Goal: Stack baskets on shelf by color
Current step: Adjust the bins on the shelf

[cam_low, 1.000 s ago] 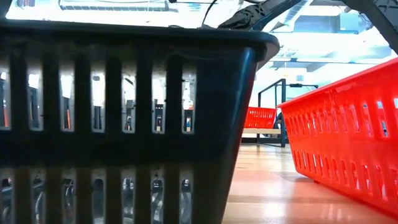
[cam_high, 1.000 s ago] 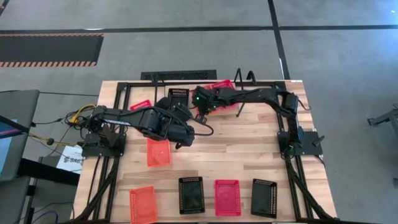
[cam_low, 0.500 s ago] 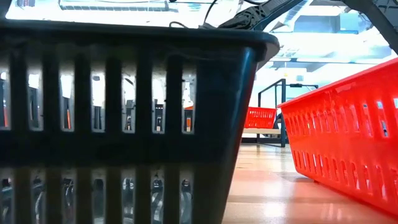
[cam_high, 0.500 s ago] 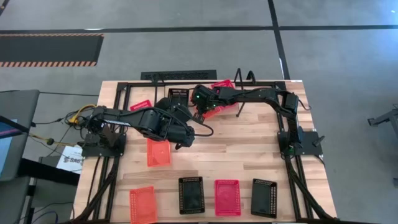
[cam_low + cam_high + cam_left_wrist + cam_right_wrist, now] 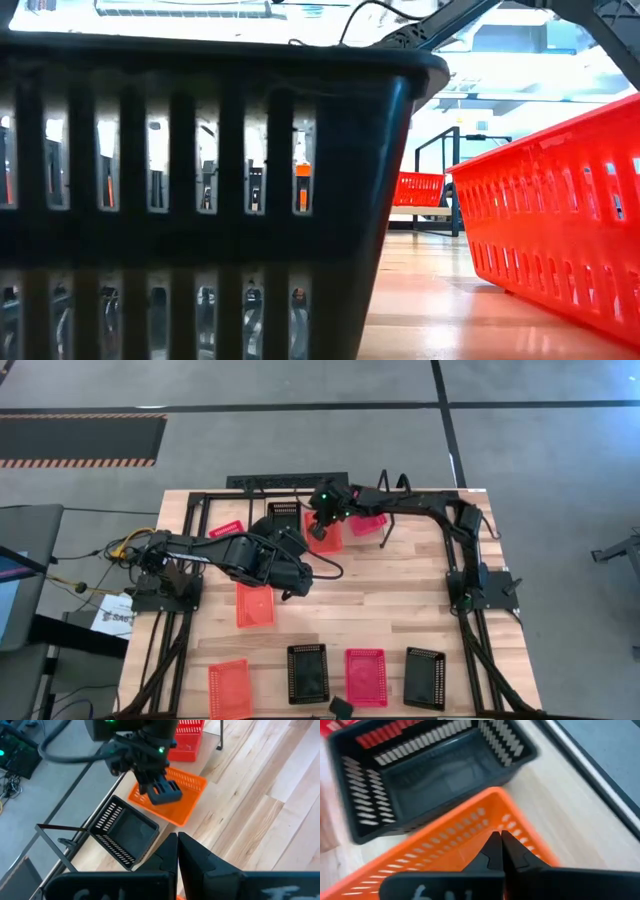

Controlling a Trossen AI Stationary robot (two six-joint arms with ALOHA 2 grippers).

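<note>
My right gripper (image 5: 322,526) reaches to the far middle of the table and is shut and empty over an orange basket (image 5: 320,540). That basket lies between a black basket (image 5: 284,513) and a red-pink basket (image 5: 368,524), beside the wire shelf (image 5: 391,484). My left gripper (image 5: 301,586) hangs shut and empty above the table's middle, next to another orange basket (image 5: 254,604). Along the near edge lie an orange basket (image 5: 230,688), a black basket (image 5: 308,673), a red-pink basket (image 5: 366,676) and a second black basket (image 5: 425,677). My right gripper comes at the orange basket slanting down from the table's right, its shut fingers (image 5: 162,793) reaching inside near one wall (image 5: 485,827).
Another red-pink basket (image 5: 228,528) lies at the far left. A black rail frame (image 5: 200,495) runs around the table. In the low view a black basket (image 5: 200,200) and a red-pink basket (image 5: 550,220) stand close in front. Bare wood (image 5: 400,595) lies mid-table on the right.
My right gripper has swung toward the table's far edge, tipping as it went, still shut. More of the orange basket now shows beside the black basket, and the red-pink basket shows clear of the arm.
</note>
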